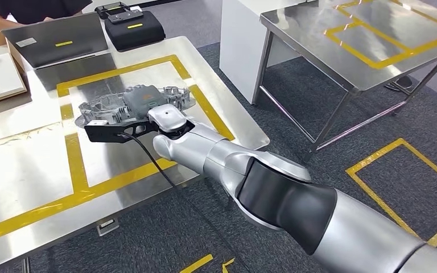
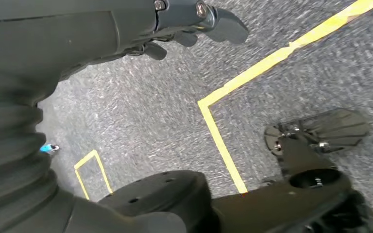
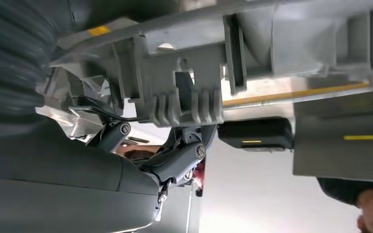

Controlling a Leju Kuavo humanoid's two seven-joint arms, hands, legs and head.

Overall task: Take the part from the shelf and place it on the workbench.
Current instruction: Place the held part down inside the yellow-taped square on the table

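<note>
Right hand (image 1: 168,120) has its fingers wrapped onto the near edge of the grey cast part (image 1: 134,102), so the part sits just ahead of the hand, over the yellow-taped box (image 1: 74,153) on the steel bench (image 1: 28,170). Can't tell if the part's fully down on the bench. Left hand (image 2: 189,24) hangs over the grey carpet (image 2: 150,107), fingers loosely curled, holding nothing.

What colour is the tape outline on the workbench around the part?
Yellow. The tape outline frames the grey part; it shows best in the head view.
</note>
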